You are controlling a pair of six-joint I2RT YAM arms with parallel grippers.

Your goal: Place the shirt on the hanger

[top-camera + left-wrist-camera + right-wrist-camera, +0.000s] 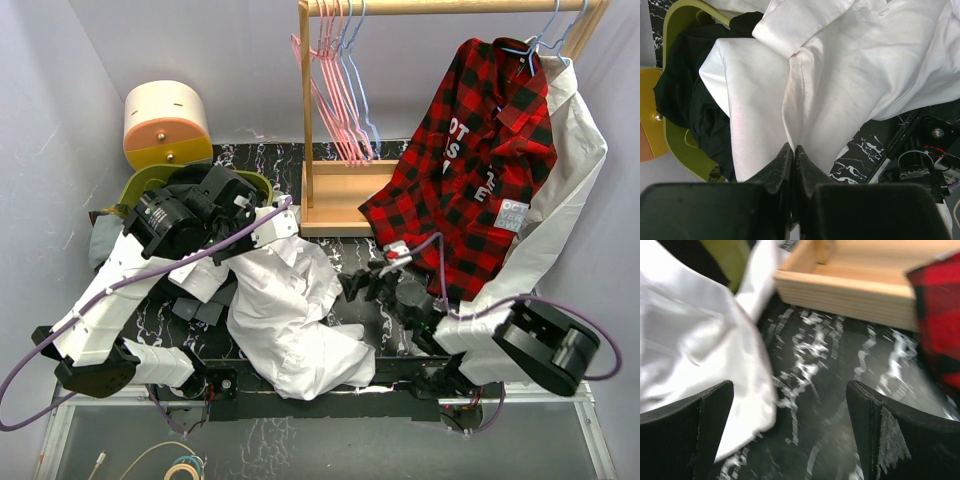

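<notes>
Fingers (772, 172) of the left arm, raised high over the worktop (830, 390), clench a fold of the white shirt (850, 75) heaped there; right arm's fingers (715, 415) gape empty beside its edge (black garment (685, 100) shows only from the left wrist).

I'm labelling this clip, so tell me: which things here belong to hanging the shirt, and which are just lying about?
For the job: crumpled white shirt, pinched by the shut left gripper; light blue hanger; open right gripper.
Lying about: plaid shirt, pink hangers, black garment, green tub, wooden rack.
</notes>
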